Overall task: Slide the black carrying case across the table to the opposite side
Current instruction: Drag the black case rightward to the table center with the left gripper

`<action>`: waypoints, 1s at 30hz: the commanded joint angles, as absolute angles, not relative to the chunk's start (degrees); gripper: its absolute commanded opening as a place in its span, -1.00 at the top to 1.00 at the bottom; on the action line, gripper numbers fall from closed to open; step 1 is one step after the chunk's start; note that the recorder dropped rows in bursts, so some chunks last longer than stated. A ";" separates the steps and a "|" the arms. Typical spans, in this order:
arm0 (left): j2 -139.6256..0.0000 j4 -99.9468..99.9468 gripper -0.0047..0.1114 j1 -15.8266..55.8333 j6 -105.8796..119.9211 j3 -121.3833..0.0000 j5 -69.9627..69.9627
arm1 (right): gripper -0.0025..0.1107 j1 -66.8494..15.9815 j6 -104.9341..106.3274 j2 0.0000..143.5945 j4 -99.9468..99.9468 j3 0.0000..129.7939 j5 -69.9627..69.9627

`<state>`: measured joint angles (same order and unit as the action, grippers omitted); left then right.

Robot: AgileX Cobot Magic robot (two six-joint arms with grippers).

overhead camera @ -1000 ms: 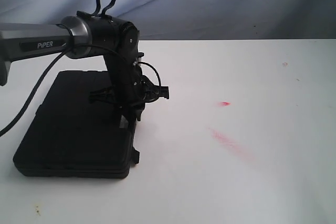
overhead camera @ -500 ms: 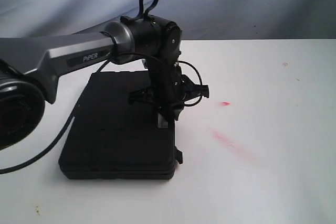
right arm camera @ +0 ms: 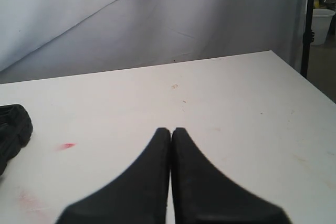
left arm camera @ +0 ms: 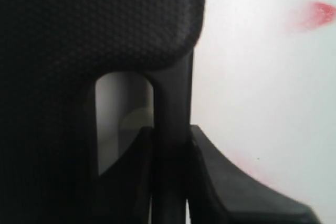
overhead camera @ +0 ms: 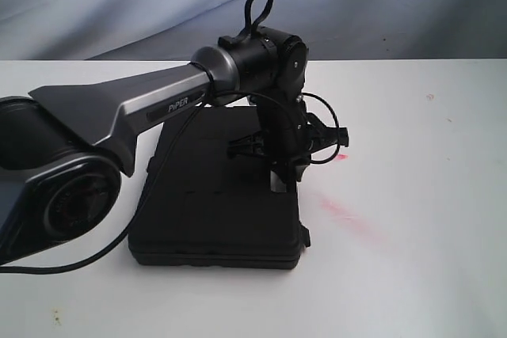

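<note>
Black carrying case (overhead camera: 214, 195) lies flat on the white bench (overhead camera: 412, 275), left of centre in the exterior view, with open bench to its right. The far side is not yet reached; judged roughly mid-travel.

Step in hand: drag the case sideways by its handle (left arm camera: 170, 129), which sits on the edge facing the red smear (overhead camera: 348, 219).

Notes for doing it well:
- The pull should run low and parallel to the bench, so the base stays flat and the near edge does not lift.
- The handle is a thin bar on one edge, so the case may yaw about it. A straight line of travel and a steady wrist should limit that.
- A slow, even pace is advisable, since a jerk could let the bar slip from the pads.

Left tool (left arm camera: 170, 192): partly closed, one finger on each side of the handle bar and clamped on it.

Right tool (right arm camera: 171, 182): fingers pressed together, holding nothing, above bare bench and well apart from the case.
</note>
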<state>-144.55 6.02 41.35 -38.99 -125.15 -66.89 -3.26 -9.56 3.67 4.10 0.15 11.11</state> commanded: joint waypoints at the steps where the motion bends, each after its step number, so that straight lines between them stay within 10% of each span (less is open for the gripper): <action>1: -145.59 8.17 0.92 42.23 -39.79 -128.11 -65.71 | 0.96 -2.98 -9.50 3.77 4.75 0.00 11.00; 30: -145.60 8.89 0.92 42.23 -42.96 -128.38 -63.91 | 0.96 -2.98 -9.50 3.77 4.75 0.00 11.00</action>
<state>-146.09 6.99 41.66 -41.39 -127.88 -66.09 -3.26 -9.56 3.67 4.10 0.15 11.11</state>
